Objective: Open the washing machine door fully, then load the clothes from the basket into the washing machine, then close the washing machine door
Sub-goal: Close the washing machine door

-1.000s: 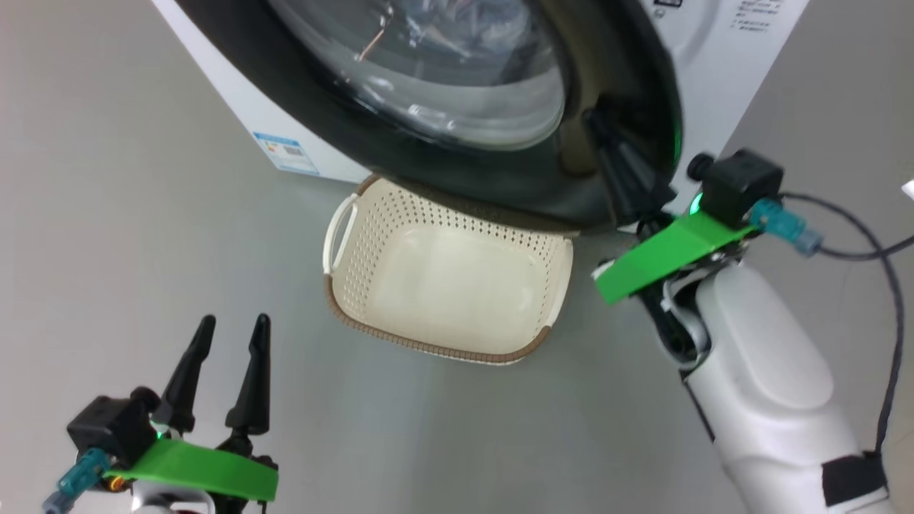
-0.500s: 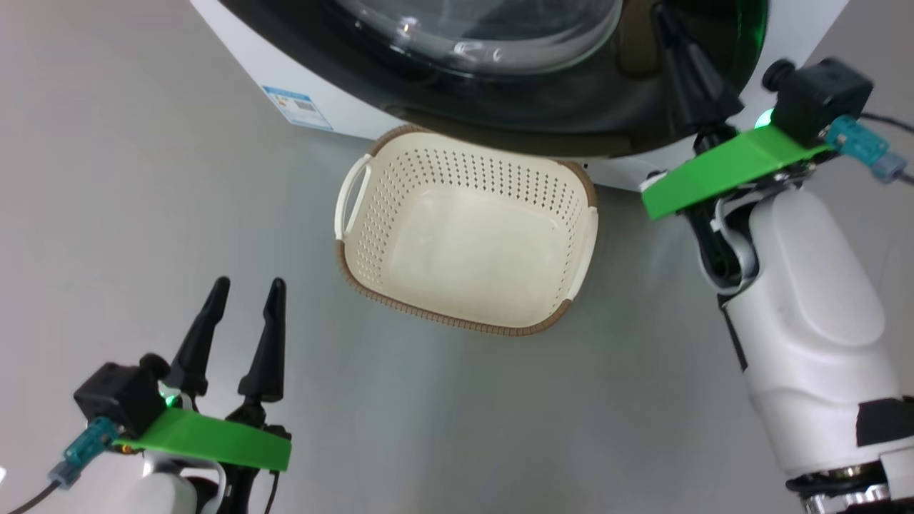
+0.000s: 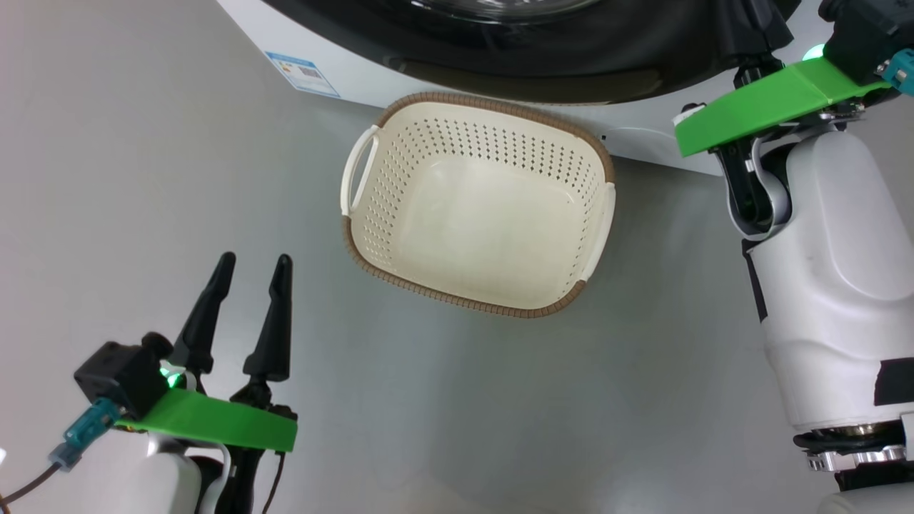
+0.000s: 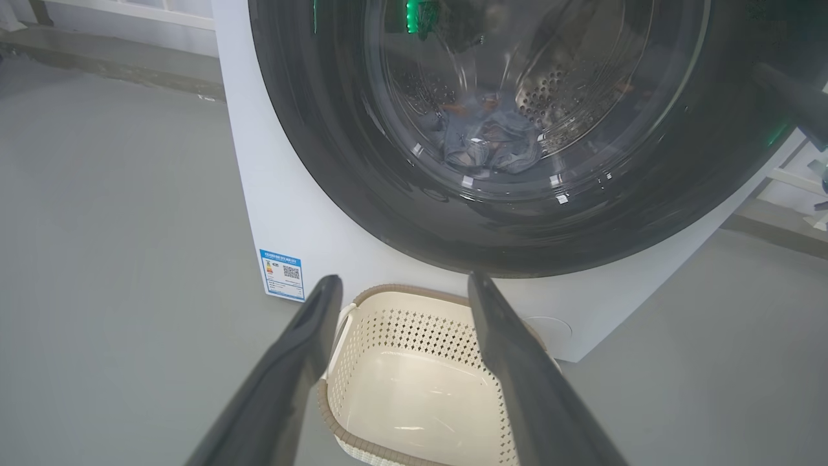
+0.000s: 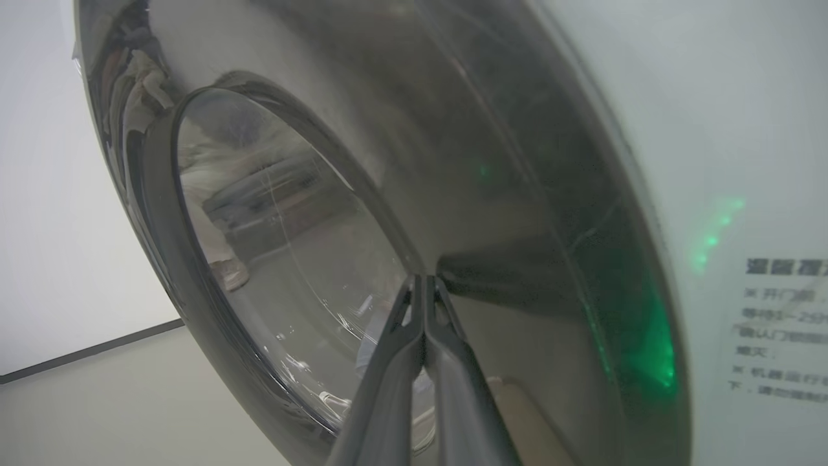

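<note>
Pretty much the home stretch, I'd say: the basket [image 3: 400, 193] sits empty on the floor just in front of the washing machine [image 4: 259, 194], and the clothes [image 4: 485, 139] are inside behind the glass. The washing machine door [image 4: 336, 129] looks swung in, but I can't tell if it's latched. The right gripper [image 5: 424, 285], pinched together, is at the door's rim. The left gripper [image 3: 255, 258] hangs wide and empty, near left. The basket is close under the door.

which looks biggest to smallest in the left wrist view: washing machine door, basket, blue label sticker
1. washing machine door, by far the largest, cut off by the frame.
2. basket, nearer the camera yet smaller, partly behind the fingers.
3. blue label sticker, clearly smallest.
</note>
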Controlling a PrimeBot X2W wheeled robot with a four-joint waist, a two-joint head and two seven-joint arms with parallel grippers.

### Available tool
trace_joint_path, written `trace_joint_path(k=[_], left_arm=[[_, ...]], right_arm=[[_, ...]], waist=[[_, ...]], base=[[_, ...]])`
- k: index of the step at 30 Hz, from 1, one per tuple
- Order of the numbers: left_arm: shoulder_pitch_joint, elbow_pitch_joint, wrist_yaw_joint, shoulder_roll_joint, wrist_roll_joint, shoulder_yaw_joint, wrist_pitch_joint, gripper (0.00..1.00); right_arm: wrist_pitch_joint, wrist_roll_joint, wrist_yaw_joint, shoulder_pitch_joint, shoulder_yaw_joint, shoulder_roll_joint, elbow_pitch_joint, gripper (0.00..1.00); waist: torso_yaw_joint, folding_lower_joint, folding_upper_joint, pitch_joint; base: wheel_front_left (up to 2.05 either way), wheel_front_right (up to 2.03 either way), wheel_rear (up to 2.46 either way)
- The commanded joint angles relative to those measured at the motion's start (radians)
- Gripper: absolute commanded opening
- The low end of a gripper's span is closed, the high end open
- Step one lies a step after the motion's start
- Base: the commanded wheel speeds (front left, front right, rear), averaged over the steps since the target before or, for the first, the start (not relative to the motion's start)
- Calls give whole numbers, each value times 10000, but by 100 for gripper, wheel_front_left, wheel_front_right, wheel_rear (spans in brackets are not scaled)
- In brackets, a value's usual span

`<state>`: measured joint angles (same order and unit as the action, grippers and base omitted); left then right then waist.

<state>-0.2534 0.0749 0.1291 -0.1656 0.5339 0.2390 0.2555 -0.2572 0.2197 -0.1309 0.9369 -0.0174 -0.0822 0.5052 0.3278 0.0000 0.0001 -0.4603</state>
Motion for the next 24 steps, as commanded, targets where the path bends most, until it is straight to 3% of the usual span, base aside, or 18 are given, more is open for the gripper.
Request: trace_joint_path(k=[1,15,16,19,22,23,24], left_arm=[[-276,-247,16,-273,75,-358,63,100],[-223,-3,16,-334,22,-432,63,100],[-181,29,16,-344,9,-445,63,100],[-47,155,16,-383,-53,-466,63,100],[107,270,16,-449,-84,-582,63,100],[161,304,16,-474,-89,-625,63,100],[215,340,16,-502,-98,-664,63,100]], right_arm=[[-46,-93,2,382,46,214,-210,0],[-46,18,2,-328,-587,298,-92,0],[-46,70,2,-463,-659,300,-94,4],[-46,244,2,-912,-847,305,-170,20],[-46,405,2,-1369,-1029,309,-308,52],[-46,452,2,-1512,-1109,310,-334,83],[-46,505,2,-1639,-1171,311,-363,97]], waist=[[6,0,-1,-56],[-195,0,-1,370],[-222,0,-1,451],[-293,0,-1,745],[-406,0,-1,1005],[-453,0,-1,1088],[-503,0,-1,1170]], base=[[0,0,0],[0,0,0],[0,0,0],[0,0,0],[0,0,0],[0,0,0],[0,0,0]])
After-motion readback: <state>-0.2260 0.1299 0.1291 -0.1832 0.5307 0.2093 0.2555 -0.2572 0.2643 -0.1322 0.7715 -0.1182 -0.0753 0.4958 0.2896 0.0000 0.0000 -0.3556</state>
